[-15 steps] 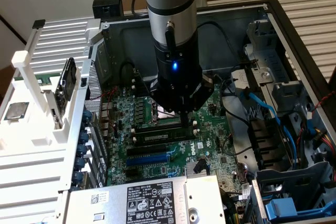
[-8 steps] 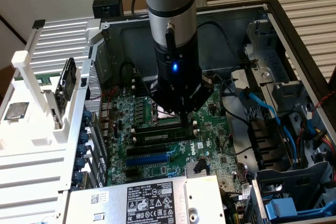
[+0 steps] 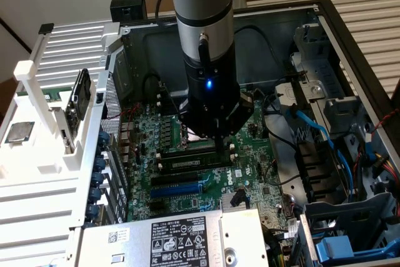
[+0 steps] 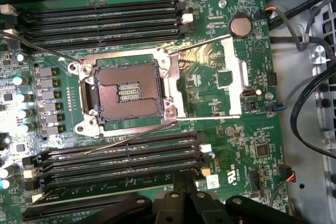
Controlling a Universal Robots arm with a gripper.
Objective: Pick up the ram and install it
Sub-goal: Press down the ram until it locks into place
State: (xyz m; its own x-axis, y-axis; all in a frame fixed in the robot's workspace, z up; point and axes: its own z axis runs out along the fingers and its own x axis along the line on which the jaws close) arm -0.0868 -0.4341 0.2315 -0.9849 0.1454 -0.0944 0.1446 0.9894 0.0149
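The ram (image 3: pixel 187 162), a long dark-green stick with a pale label, stands on edge in a black memory slot on the motherboard (image 3: pixel 250 129), inside the open computer case. My gripper (image 3: pixel 219 147) hangs straight down over the end of the stick nearer the exterior view's right. It is shut, with its fingertips at the stick's top edge. In the wrist view the gripper (image 4: pixel 184 179) has its dark fingers (image 4: pixel 176 195) pressed together over the lower bank of memory slots (image 4: pixel 121 156). Whether the tips pinch the stick or only rest on it is unclear.
The open processor socket (image 4: pixel 126 90) lies between two banks of slots. A silver processor chip (image 3: pixel 19 131) sits on the white rack at the exterior view's left. A labelled power supply (image 3: pixel 181 239) lies in front; blue cables (image 3: pixel 319 136) and drive cages crowd the right.
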